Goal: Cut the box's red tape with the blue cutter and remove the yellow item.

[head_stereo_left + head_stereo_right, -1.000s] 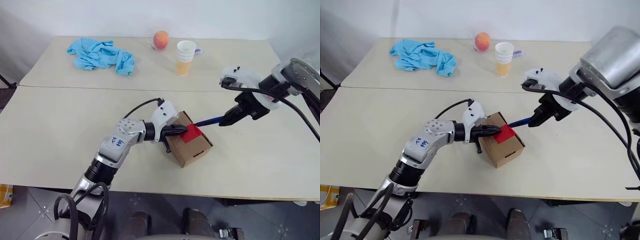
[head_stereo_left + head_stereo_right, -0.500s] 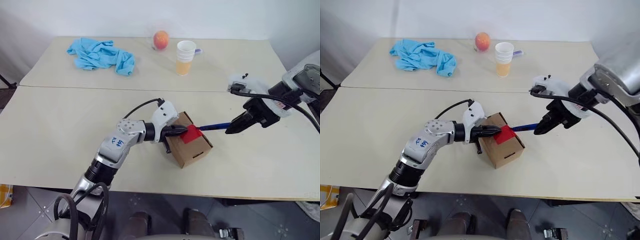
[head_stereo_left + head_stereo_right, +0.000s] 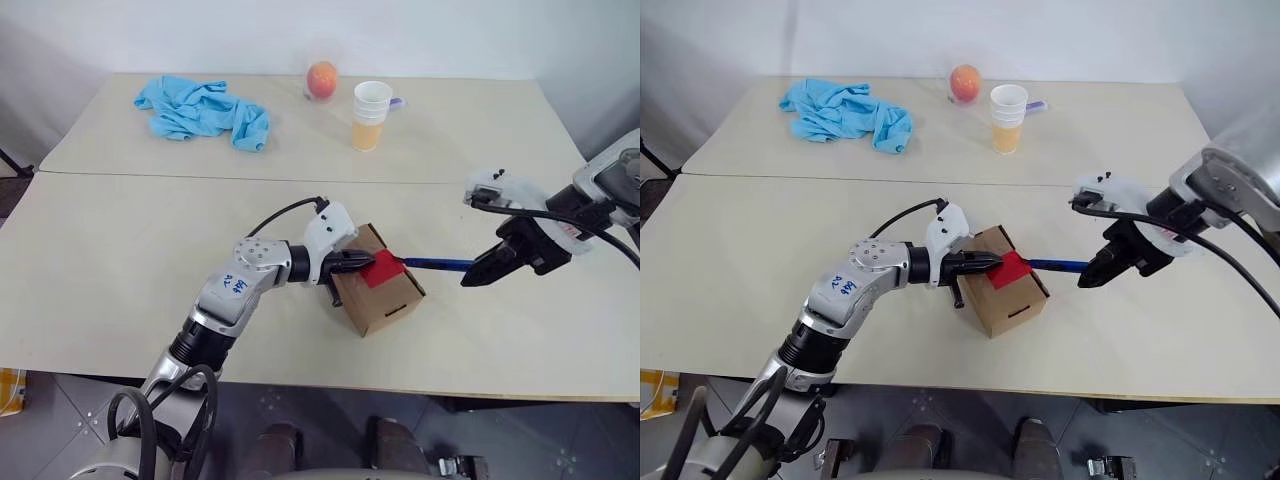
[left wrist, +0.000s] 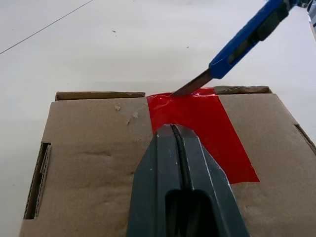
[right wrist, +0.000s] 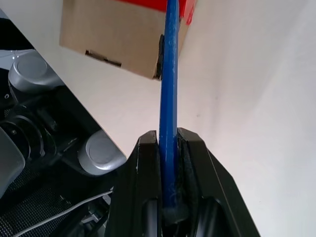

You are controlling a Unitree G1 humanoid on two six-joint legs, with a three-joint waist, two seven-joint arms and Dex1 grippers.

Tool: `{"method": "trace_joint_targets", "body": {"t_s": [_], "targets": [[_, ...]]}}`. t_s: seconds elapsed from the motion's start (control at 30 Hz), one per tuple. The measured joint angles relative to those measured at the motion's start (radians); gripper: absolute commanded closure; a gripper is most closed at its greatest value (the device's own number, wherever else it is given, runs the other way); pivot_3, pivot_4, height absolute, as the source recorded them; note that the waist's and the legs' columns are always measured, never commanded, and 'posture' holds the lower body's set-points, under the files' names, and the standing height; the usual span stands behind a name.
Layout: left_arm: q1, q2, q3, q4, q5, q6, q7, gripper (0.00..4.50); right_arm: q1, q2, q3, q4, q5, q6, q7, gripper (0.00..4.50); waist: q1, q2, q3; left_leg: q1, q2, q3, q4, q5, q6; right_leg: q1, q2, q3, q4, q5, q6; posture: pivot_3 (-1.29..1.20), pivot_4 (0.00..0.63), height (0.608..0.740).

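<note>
A: We are seeing the box (image 3: 377,285) sitting on the near table (image 3: 120,270), toward its front edge, with the red tape (image 4: 205,128) lying across its top and folding over one edge.

B: And we are watching the left gripper (image 3: 358,262) pressing down on the box top, its two black fingers (image 4: 182,182) squeezed fully together with nothing between them, their tips resting at the edge of the tape.

A: The right gripper (image 3: 472,277) is hanging just off the box's right side. We are seeing its fingers (image 5: 197,168) clamped tight on the blue cutter (image 3: 437,264), which is running nearly level toward the box.

B: In the left wrist view we are seeing the cutter's grey blade tip touching the far edge of the tape, right where it meets the box's rim.

A: On the far table we are noticing a light-blue cloth (image 3: 203,109), an orange-red fruit (image 3: 321,78) and a paper cup (image 3: 370,114), all well apart from the box.
</note>
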Motion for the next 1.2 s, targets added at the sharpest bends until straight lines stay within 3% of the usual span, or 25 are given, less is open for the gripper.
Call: {"method": "trace_joint_targets", "body": {"t_s": [0.43,0.83,1.2], "targets": [[-0.002,0.0,0.0,0.003,0.0,0.0,-0.003,4.5,0.034,-0.043,-0.017,-0.05,0.064,0.0,-0.058,4.33,0.0,0.0,0.0,0.0,0.0,0.0,0.0,0.0,0.0,0.0,0.0,0.0,0.0,0.0,0.0,0.0,0.15,0.74],[-0.002,0.0,0.002,0.004,0.0,0.002,-0.003,4.5,0.071,-0.053,-0.04,-0.115,0.016,0.0,-0.06,4.33,-0.001,0.0,0.0,0.0,0.0,0.0,0.0,0.0,0.0,0.0,0.0,0.0,0.0,0.0,0.0,0.0,0.15,0.74],[-0.002,0.006,0.011,0.005,0.0,0.013,-0.003,4.5,0.074,0.026,-0.039,-0.106,-0.044,0.013,-0.06,4.33,-0.003,0.0,0.0,0.002,0.001,0.001,0.001,0.0,0.0,0.001,0.0,0.001,0.001,0.0,0.0,0.0,0.15,0.74]]}}
